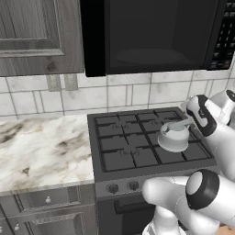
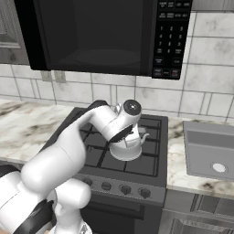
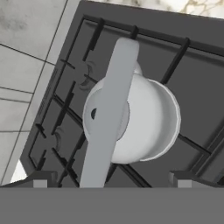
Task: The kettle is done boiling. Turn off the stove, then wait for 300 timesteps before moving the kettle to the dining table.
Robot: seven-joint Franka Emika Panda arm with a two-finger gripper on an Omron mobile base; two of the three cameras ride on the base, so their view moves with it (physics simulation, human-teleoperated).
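The silver-grey kettle (image 1: 174, 138) (image 2: 126, 149) (image 3: 144, 118) sits on the right front burner of the black stove (image 1: 133, 156) (image 2: 153, 130), its flat handle (image 3: 111, 113) running across the top. My gripper (image 3: 111, 181) hovers just above the kettle, open. Its fingertips (image 3: 40, 180) stand wide apart on either side of the handle without touching it. In the base views my wrist (image 1: 202, 115) (image 2: 123, 121) leans over the kettle. Grey knobs (image 1: 112, 187) (image 2: 125, 189) line the stove's front. The dining table is out of view.
A black microwave (image 1: 151, 36) (image 2: 91, 36) hangs low over the stove. Marble counter (image 1: 41, 147) lies left of the stove, under a grey wall cabinet (image 1: 32, 36). A grey sink (image 2: 210, 153) is set into the counter on the right. A tiled wall (image 1: 119, 94) backs it all.
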